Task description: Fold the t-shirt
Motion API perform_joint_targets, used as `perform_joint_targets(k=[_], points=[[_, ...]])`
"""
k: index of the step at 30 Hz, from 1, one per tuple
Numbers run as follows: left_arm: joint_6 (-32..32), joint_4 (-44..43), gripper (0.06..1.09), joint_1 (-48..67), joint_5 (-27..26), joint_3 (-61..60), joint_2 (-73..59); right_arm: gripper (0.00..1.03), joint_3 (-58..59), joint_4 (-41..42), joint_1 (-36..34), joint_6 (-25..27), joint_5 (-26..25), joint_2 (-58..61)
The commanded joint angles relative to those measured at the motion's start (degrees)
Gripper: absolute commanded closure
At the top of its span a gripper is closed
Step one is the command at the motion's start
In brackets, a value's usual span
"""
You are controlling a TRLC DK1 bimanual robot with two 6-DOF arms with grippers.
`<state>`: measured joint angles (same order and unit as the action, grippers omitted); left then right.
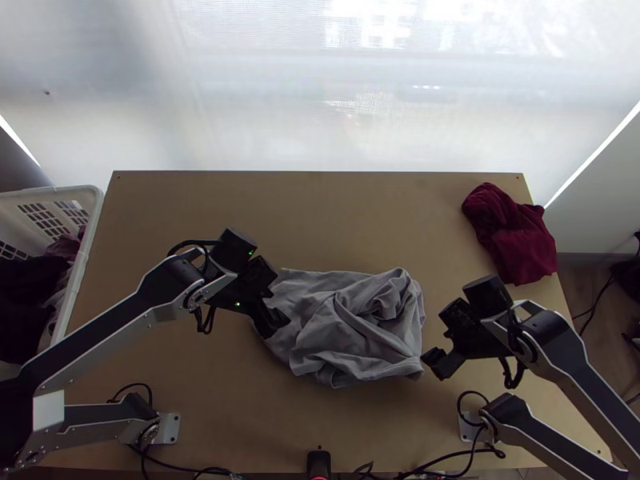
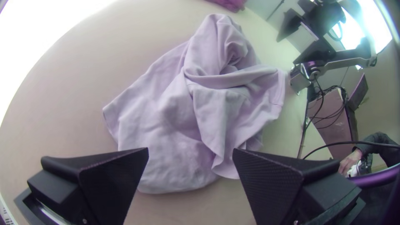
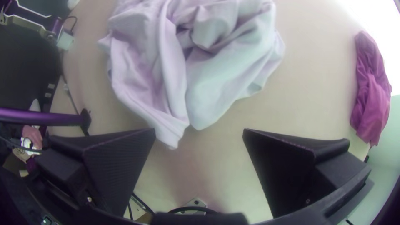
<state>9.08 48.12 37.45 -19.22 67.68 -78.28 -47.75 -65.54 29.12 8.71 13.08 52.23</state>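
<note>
Beside the table [image 1: 320,216], a basket [image 1: 89,240] holds dark cloth [image 1: 30,292].

High above, the top view faces steeply down; both wrist views (much closer) share the t-shirt [image 1: 320,340]

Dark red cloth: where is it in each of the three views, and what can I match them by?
Top view: the dark red cloth lies bunched near the table's far right corner.
Left wrist view: just beyond the grey shirt, cut off by the picture's edge.
Right wrist view: near the table's edge, apart from the shirt.
Shared landmark: the rumpled grey shirt.
</note>
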Motion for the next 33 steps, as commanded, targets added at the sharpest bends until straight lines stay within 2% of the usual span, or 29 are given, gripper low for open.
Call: perform_joint_targets(k=[1, 5, 16, 22, 33], points=[[1.5, 0.3, 0.11, -4.8, 1.7, -5.7, 4.6, 0.05, -2.5, -1.2, 8.1, 0.3, 1.6, 0.9], [3.0, 1.0, 0.11, -6.5, 1.9, -7.1, 5.5, 0.05, -2.2, -0.3, 15.0, 0.8, 2.5, 4.6], [2.2, 1.5, 0.11, -5.6, 1.8, -9.0, 7.1, 0.05, -3.2, 9.6, 24.5, 0.7, 2.4, 13.4], [2.3, 1.9, 0.11, -6.4, 1.8, -9.2, 8.3, 0.05, -5.6, 12.1, 31.3, 0.5, 2.4, 18.2], [2.3, 2.1, 0.11, -8.4, 2.0, -9.1, 8.9, 0.05, -6.9, 20.3, 34.8, 3.1, -0.7, 25.7]])
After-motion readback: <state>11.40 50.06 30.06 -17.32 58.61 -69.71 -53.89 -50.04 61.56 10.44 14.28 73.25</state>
